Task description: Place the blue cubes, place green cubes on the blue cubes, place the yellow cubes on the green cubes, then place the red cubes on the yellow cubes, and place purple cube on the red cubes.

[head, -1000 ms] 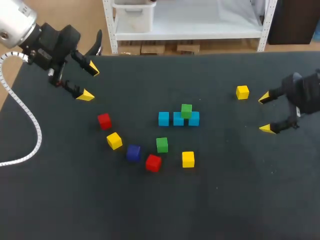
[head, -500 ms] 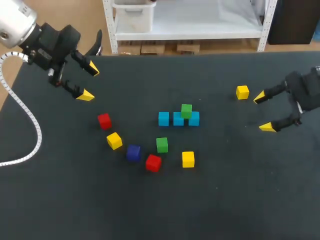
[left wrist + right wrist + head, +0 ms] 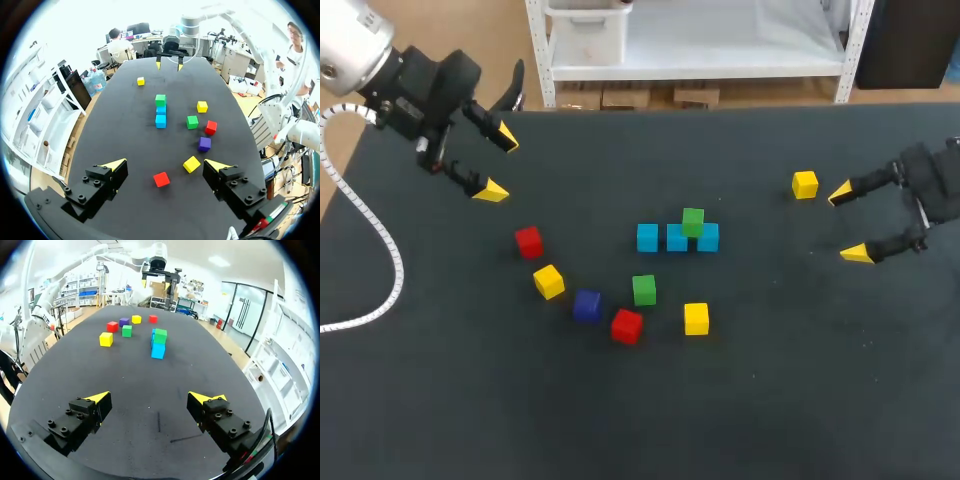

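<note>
Three light-blue cubes (image 3: 677, 238) sit in a row mid-table, with a green cube (image 3: 693, 221) on top over the two right ones. In front of them are scattered a second green cube (image 3: 643, 290), two red cubes (image 3: 528, 241) (image 3: 626, 325), two yellow cubes (image 3: 548, 281) (image 3: 696, 318) and a purple cube (image 3: 586, 305). A third yellow cube (image 3: 805, 184) rests at the right. My left gripper (image 3: 500, 165) hangs open at the far left, above and behind the left red cube (image 3: 161, 179). Open and empty, my right gripper (image 3: 848, 224) is beside the right yellow cube, facing the blue row (image 3: 158, 350).
The black table (image 3: 770, 400) has wide bare areas along its front and at the back middle. Its far edge meets a white shelf unit beyond.
My right gripper has turned slightly, almost in place, still open. The left arm and all cubes have stayed put.
</note>
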You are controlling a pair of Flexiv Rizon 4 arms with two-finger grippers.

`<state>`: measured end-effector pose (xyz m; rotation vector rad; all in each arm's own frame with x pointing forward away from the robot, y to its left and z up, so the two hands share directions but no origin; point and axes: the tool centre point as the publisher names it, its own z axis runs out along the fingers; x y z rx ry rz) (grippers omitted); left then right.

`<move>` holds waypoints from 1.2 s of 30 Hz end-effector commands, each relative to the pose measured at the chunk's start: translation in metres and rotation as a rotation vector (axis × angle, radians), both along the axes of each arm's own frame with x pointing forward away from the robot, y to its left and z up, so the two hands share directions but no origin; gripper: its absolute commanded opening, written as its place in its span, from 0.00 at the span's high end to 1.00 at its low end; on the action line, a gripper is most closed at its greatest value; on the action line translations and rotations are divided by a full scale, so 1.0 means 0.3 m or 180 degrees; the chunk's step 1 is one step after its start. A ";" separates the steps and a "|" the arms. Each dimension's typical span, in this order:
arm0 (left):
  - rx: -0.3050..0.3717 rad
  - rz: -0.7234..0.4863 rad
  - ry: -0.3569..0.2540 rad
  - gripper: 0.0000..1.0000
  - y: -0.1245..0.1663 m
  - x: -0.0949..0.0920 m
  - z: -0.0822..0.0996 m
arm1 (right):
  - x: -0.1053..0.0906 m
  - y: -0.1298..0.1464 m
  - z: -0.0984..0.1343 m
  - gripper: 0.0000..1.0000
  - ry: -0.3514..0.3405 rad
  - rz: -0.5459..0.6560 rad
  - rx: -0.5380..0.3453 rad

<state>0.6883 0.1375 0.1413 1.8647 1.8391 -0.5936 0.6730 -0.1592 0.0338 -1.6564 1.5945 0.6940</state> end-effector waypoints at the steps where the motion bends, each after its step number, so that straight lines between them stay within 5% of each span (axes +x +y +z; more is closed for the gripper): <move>1: -0.0010 -0.0007 -0.0009 0.00 0.004 -0.001 -0.002 | 0.001 0.000 -0.001 0.00 -0.0002 0.0003 0.0010; 13: -0.0010 -0.0007 -0.0009 0.00 0.004 -0.001 -0.002 | 0.001 0.000 -0.001 0.00 -0.0002 0.0003 0.0010; 20: 0.0137 -0.0071 -0.0004 0.00 -0.023 -0.060 -0.045 | 0.001 0.000 -0.001 0.00 -0.0002 0.0003 0.0010; 36: 0.0294 0.0558 -0.0071 0.00 -0.273 -0.168 -0.077 | 0.001 0.000 -0.001 0.00 -0.0002 0.0003 0.0010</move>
